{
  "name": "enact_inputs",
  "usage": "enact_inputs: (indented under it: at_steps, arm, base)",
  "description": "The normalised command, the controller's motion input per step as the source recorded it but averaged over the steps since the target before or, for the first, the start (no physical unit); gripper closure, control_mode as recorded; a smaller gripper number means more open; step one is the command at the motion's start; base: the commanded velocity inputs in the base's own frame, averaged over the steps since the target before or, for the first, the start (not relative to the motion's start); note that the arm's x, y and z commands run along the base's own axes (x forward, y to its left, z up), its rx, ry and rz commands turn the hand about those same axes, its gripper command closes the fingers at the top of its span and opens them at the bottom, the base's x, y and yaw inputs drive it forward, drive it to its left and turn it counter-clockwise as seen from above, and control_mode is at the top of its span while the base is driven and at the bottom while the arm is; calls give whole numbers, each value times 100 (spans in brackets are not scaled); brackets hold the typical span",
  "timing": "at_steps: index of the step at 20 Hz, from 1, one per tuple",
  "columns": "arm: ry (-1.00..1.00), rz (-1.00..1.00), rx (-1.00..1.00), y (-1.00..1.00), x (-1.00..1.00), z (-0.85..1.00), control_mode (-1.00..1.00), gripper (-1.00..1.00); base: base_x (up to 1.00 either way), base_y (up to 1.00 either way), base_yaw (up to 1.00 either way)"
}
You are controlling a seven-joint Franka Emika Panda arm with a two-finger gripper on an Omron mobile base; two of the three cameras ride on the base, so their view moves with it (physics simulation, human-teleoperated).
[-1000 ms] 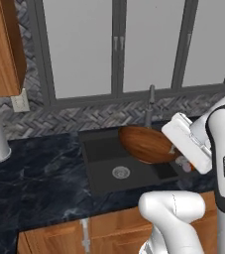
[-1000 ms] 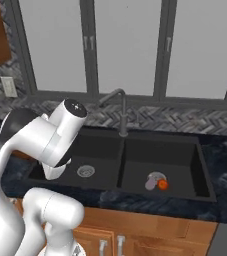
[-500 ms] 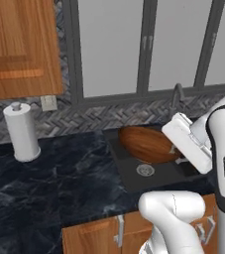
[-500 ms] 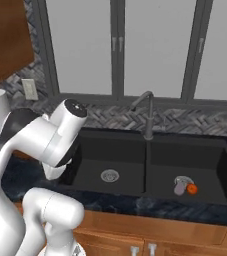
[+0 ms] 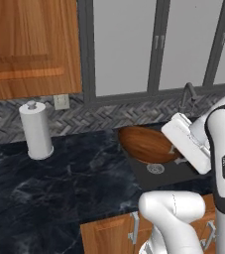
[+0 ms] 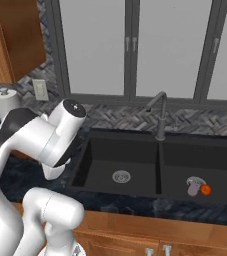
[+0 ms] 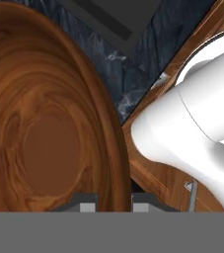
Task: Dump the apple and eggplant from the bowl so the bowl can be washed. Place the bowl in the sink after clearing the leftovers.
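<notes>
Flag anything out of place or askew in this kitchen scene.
The bowl is tipped steeply on its side over the counter left of the sink, gripped at its rim by the gripper. The apple and eggplant lie loose by the right basin's drain, touching or nearly so.

The base has driven left along the surface [image 5: 74, 173]: the sink [image 6: 135, 165] sits further right in both base views, and the paper towel roll [image 5: 35, 130] has come nearer.

Apple [image 6: 205, 189] and eggplant [image 6: 192, 188] touching, beside right drain of black sink [image 6: 135, 150]; left basin bare.
</notes>
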Motion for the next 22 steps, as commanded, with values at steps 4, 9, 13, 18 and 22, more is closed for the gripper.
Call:
enact_inputs:
  at_steps: [4,9,13,18,22]
  arm:
    - [0,-17,0,-32,3,0,-100,100]
    - [9,-54,0,-82,6,-7,-100,100]
    - [11,-73,0,-67,4,-19,-100,100]
    - [11,-48,0,-24,61,-16,-100,100]
    - [39,-23,-1,0,100,-14,-100,100]
  base:
    - [1,0,0]
    - [0,0,0]
    - [0,0,0]
    - [0,0,0]
    - [0,0,0]
